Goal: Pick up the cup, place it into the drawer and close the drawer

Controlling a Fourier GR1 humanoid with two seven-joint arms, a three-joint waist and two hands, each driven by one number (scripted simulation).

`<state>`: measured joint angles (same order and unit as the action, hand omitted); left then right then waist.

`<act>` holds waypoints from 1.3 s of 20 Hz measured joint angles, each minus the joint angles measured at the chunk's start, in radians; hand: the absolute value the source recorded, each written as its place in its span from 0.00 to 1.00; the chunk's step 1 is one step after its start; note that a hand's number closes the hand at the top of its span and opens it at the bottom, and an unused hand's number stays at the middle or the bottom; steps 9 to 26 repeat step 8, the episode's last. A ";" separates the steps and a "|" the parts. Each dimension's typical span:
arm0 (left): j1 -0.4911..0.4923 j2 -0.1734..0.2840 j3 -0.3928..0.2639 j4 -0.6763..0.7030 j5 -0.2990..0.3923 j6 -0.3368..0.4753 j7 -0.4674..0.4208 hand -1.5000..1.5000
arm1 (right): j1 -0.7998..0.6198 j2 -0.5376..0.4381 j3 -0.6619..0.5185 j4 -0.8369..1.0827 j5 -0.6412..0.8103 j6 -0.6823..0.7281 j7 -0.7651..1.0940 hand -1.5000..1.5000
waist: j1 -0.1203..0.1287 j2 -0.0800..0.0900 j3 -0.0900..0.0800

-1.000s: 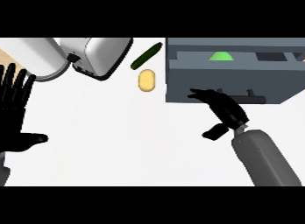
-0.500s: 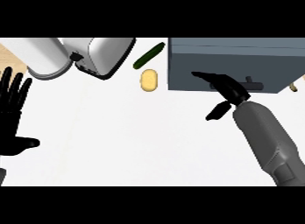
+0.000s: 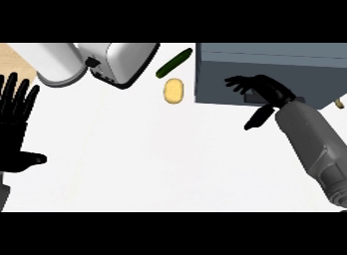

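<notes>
Matt grey drawer (image 3: 279, 64), smooth white counter (image 3: 154, 159) (wood-toned at its edges), glossy white appliance (image 3: 121, 60).

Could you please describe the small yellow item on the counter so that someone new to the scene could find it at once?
Start at the large grey drawer cabinet at the counter's far right. Just left of its front corner, on the white countertop, lies a small pale yellow oval object. Its neighbour just beyond it is a dark green elongated vegetable, long and slim, whereas this one is short, rounded and yellow.
</notes>
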<state>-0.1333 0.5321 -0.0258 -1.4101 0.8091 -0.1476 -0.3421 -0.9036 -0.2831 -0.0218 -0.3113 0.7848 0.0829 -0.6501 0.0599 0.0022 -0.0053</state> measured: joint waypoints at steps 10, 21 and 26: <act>-0.008 -0.025 -0.013 0.023 -0.040 -0.008 -0.030 0.00 | -0.037 -0.021 -0.010 0.074 0.006 0.044 -0.049 0.00 | 0.011 0.000 -0.003; -0.008 -0.025 -0.013 0.023 -0.040 -0.008 -0.030 0.00 | -0.037 -0.021 -0.010 0.074 0.006 0.044 -0.049 0.00 | 0.011 0.000 -0.003; -0.008 -0.025 -0.013 0.023 -0.040 -0.008 -0.030 0.00 | -0.037 -0.021 -0.010 0.074 0.006 0.044 -0.049 0.00 | 0.011 0.000 -0.003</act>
